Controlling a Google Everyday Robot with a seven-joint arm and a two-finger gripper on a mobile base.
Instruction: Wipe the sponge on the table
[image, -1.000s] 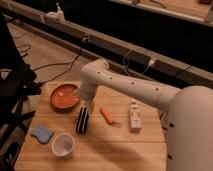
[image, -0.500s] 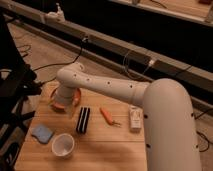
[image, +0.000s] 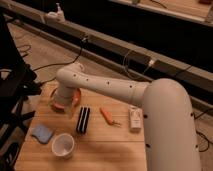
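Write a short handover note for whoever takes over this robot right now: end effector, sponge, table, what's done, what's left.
End effector: open, holding nothing, above the orange bowl at the table's back left.
Sponge: flat on the table near the front left, just left of the white cup, apart from the arm.
Done: no grasp or wiping yet.
Left: reach the sponge, grasp it, wipe the table.
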